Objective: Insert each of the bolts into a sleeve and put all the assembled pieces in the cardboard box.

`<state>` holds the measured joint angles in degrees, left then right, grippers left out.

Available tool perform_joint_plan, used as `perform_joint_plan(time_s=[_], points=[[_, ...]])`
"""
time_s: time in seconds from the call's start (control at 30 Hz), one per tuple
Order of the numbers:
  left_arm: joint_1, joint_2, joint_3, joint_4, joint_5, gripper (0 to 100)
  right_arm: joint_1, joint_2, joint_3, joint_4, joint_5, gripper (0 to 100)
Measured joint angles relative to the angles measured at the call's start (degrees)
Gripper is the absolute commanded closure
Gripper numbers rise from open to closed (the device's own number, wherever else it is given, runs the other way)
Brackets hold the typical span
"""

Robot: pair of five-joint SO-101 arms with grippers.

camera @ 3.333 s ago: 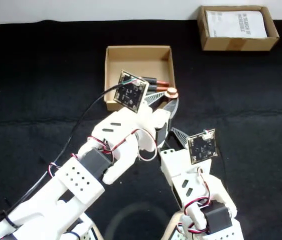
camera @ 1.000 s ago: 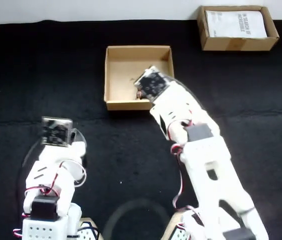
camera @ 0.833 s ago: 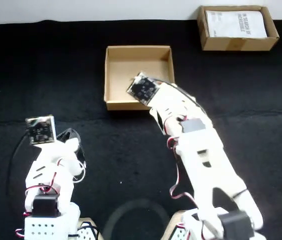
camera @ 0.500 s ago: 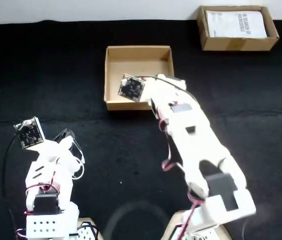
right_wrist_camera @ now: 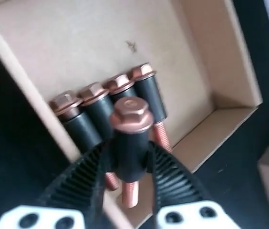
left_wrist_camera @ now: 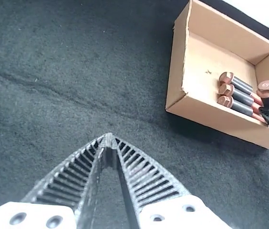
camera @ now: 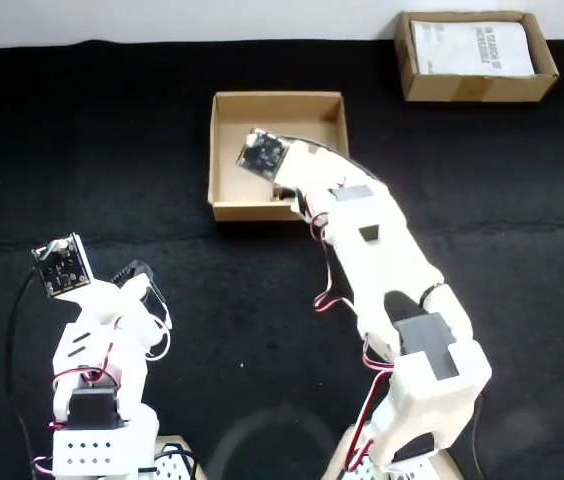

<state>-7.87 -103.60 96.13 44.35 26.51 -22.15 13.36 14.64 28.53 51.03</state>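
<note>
Your right arm is stretched out, its hand (right_wrist_camera: pixel 127 149) opening around an assembled piece (right_wrist_camera: pixel 130 117); your left hand (left_wrist_camera: pixel 109 143) is pinched together, arm folded.

White plastic shells on left arm (camera: pixel 97 350) and right arm (camera: pixel 392 265). Black servo blocks (camera: pixel 428 346) at joints. Red, black, white wires (camera: pixel 334 292) loop between links. Dark square camera board (camera: pixel 62 267) on each wrist. Both left gripper (left_wrist_camera: pixel 108 139) and right gripper (right_wrist_camera: pixel 127 150) have black ribbed fingers (left_wrist_camera: pixel 75 177) and white bases with screw holes (left_wrist_camera: pixel 54 221).
</note>
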Motion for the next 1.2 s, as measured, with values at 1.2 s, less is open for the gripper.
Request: perform_joint_plan(time_s=[1.2], points=[[0.00, 0.00, 0.00, 0.62, 0.00, 99, -0.09, -43.52, -40.00, 71.82, -53.54, 96.5]])
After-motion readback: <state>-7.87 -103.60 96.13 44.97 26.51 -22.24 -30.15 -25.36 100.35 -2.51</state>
